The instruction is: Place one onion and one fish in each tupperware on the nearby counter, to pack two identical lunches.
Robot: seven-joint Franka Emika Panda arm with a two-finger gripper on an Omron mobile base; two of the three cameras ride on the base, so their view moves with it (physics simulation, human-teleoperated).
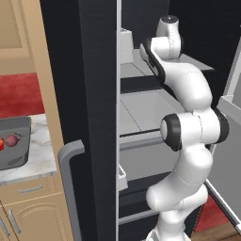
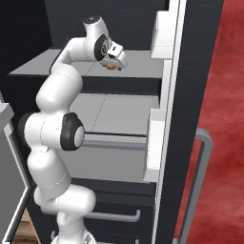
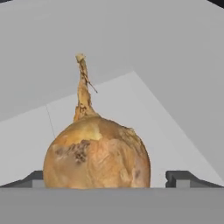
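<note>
At the far left of my left base view I see the dark grey tray (image 1: 16, 141) on the marble counter (image 1: 40, 160), with a red fish (image 1: 1, 143) at the picture's edge and the purplish onion (image 1: 12, 140) just beside it inside the tray. Right of the counter stands the open fridge door (image 1: 94, 117) with its grey handle (image 1: 70, 183), and past it the grey shelves (image 1: 141, 108). My arm rises at the right and reaches onto the upper shelf.

In the right base view the gripper (image 2: 112, 63) is over that upper shelf (image 2: 138, 59), with a bit of yellow-brown showing at its tips. Right of it is the door edge with its white bins (image 2: 155, 143).

In the hand view the yellow onion (image 3: 96, 153) sits on the shelf, stem up, between my two fingertips (image 3: 181, 178), one on each side. The jaws stand wide apart; I cannot tell whether they touch the bulb, and nothing shows it gripped.
</note>
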